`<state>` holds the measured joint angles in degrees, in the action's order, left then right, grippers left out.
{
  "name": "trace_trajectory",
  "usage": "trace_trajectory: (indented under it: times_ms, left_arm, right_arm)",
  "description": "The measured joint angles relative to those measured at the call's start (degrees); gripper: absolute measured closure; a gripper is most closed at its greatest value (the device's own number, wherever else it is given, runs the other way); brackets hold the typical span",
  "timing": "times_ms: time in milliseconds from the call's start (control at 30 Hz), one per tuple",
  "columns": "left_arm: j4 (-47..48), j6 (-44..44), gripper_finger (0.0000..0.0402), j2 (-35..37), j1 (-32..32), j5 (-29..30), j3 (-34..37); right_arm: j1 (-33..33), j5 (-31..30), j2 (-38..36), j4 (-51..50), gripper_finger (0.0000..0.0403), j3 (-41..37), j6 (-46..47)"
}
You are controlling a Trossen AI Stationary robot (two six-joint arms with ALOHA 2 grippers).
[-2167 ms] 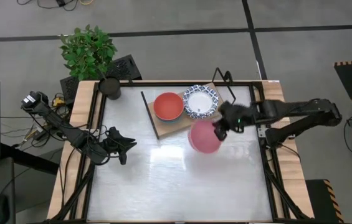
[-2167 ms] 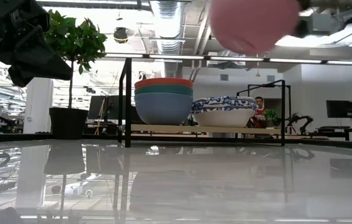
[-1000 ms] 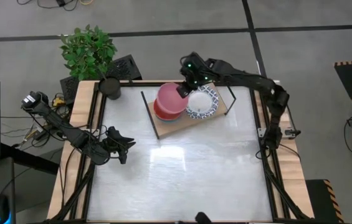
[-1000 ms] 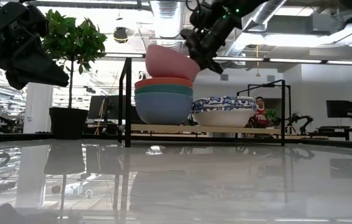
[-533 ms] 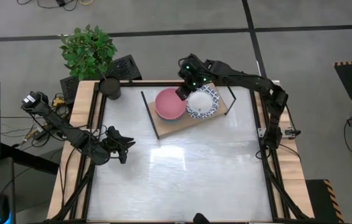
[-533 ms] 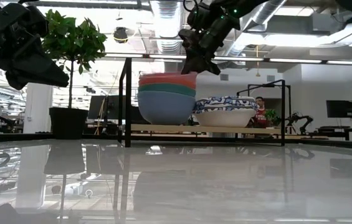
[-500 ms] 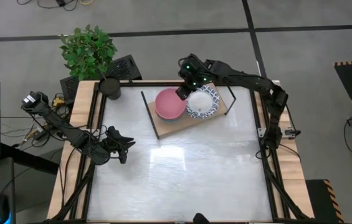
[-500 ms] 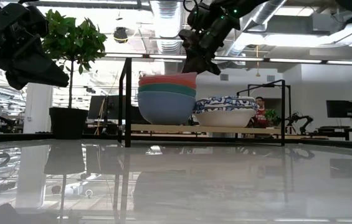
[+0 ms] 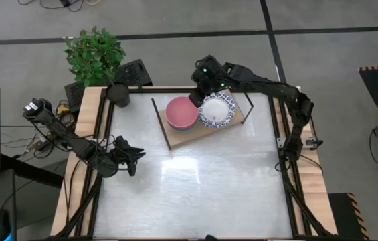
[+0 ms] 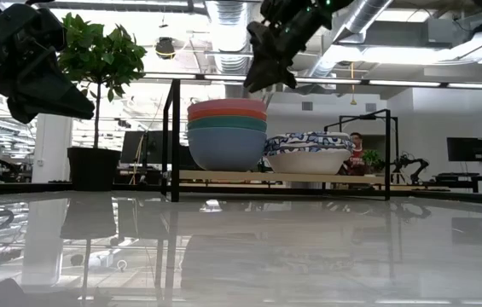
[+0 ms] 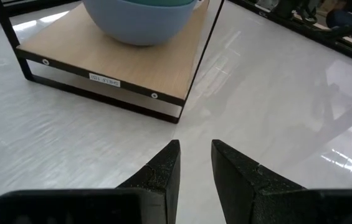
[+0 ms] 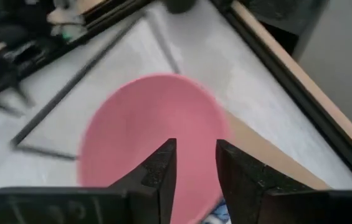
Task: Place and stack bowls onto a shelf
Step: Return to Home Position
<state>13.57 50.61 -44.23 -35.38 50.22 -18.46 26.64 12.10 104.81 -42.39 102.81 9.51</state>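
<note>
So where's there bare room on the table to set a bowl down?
The white tabletop in front of the shelf, from the left claw to the right edge, is bare. The shelf is crowded: pink-topped stack and patterned bowls fill it, with the right claw above them.

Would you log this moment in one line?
right gripper: clear above pink bowl | pink bowl: tops shelf stack | left gripper: idle, left side

Light-brown wooden shelf (image 9: 195,135) stands at the far middle of the white table (image 9: 195,194); on its left half sits the stack of plain round bowls (image 9: 182,112); just beside it, on the right half, the stack of white patterned-rim bowls (image 9: 217,110).
</note>
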Motion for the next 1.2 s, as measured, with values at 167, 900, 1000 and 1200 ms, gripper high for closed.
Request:
trace_trajectory:
  times_ms: [167,900,1000,1200]
  left_arm:
    - [-2.7,-1.1,0.0325,0.0,0.0,0.8,0.0]
    - [-2.1,-10.6,0.0325,0.0,0.0,-4.8,0.0]
    - [-3.9,-13.3,0.0325,0.0,0.0,-6.6,0.0]
    - [-15.2,-24.5,0.0325,3.0,1.9,-15.8,0.0]
  right_arm:
    - [-3.0,1.3,-6.8,-1.9,0.0275,0.0,-2.5]
    - [-12.9,12.8,-60.2,-8.9,0.0274,-23.1,-17.3]
    - [-12.9,12.5,-70.3,2.1,0.0274,-37.1,-12.0]
    - [-12.9,10.8,-84.4,22.7,0.0274,-60.7,-3.6]
